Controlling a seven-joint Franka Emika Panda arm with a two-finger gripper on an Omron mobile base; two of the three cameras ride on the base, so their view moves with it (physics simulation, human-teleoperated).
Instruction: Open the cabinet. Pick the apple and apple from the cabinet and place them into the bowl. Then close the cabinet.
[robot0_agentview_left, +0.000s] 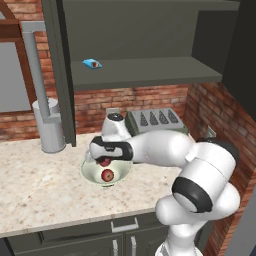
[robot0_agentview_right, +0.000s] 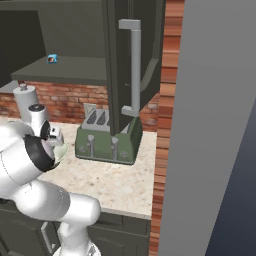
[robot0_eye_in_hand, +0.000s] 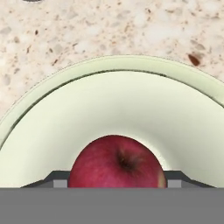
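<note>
Two apples (robot0_agentview_left: 107, 175), one in tool (robot0_agentview_left: 104, 161) above bowl (robot0_agentview_left: 89, 172), stem end towards camera.

2 apples (robot0_agentview_left: 107, 175), 1 bowl (robot0_agentview_left: 90, 175), 1 toaster (robot0_agentview_right: 107, 145), 1 blue pkt (robot0_agentview_left: 92, 63), 1 canister (robot0_agentview_left: 50, 127)

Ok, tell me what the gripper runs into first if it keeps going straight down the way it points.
The gripper points down into the bowl, an apple between its fingertips. Straight on, it would probably meet the other apple lying in the bowl first, though depth is unclear.
</note>
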